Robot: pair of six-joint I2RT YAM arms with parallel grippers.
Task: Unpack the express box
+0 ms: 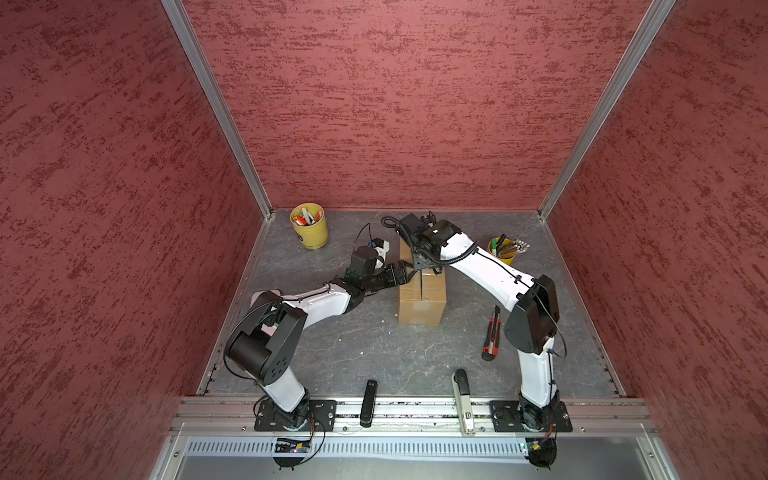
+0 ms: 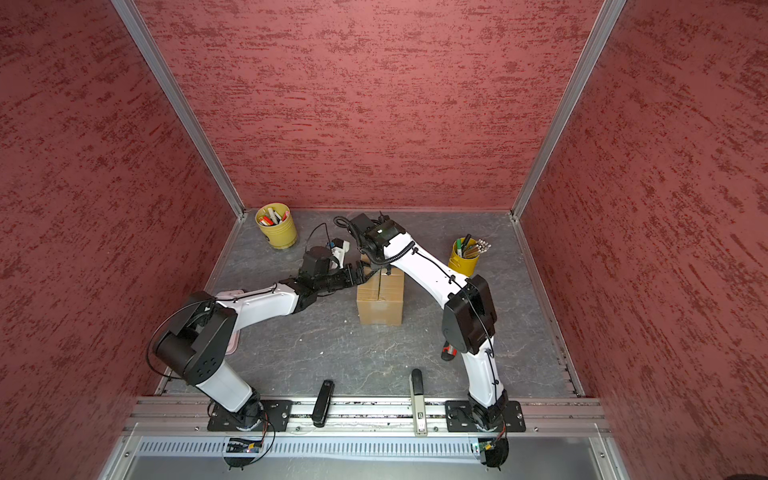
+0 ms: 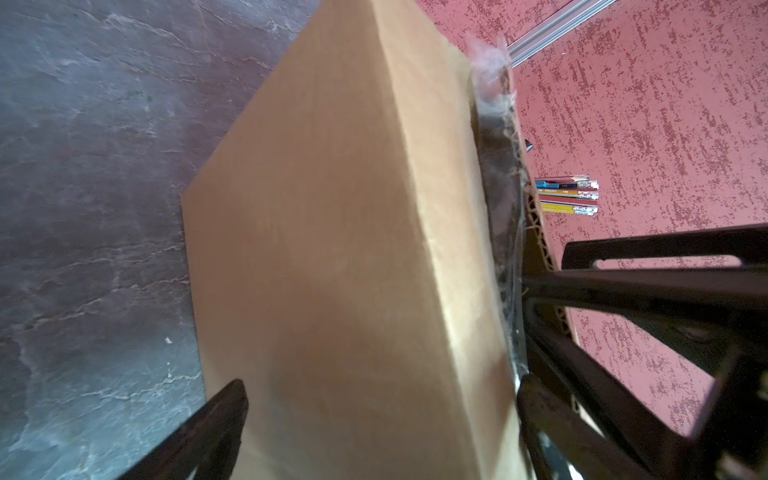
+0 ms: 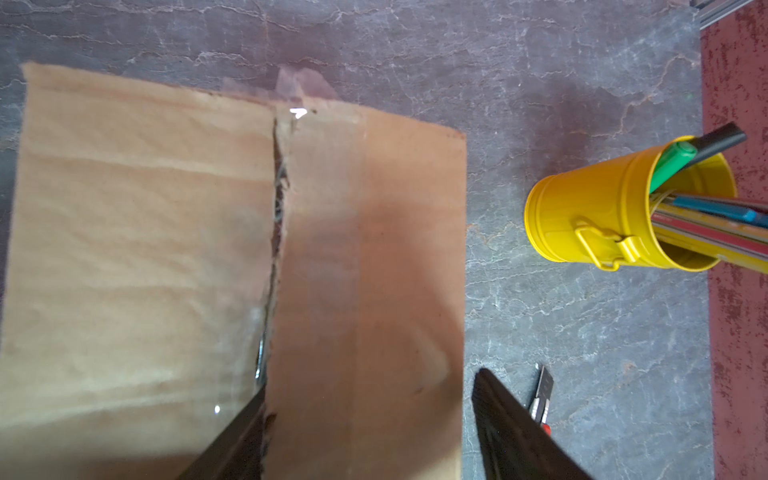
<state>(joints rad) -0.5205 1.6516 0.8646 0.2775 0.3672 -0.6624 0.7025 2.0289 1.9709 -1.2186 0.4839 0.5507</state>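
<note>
The right jaws stand apart, one fingertip [image 4: 237, 436] at the slit seam [image 4: 277, 199], straddling the 3 o'clock flap [image 4: 365, 249]; the left jaws gape wide at the 9 o'clock edge of the express box [image 1: 422, 297] (mid bench [image 1: 365, 353]). I'd close squarely on cardboard, then fold outward slowly.

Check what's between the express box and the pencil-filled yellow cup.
Nothing: bare tabletop separates express box and yellow cup, clear in the right wrist view.

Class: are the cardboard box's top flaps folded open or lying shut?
Lying shut, though unsealed: the express box shows both flaps nearly flat in the right wrist view, a ragged slit along their seam.
</note>
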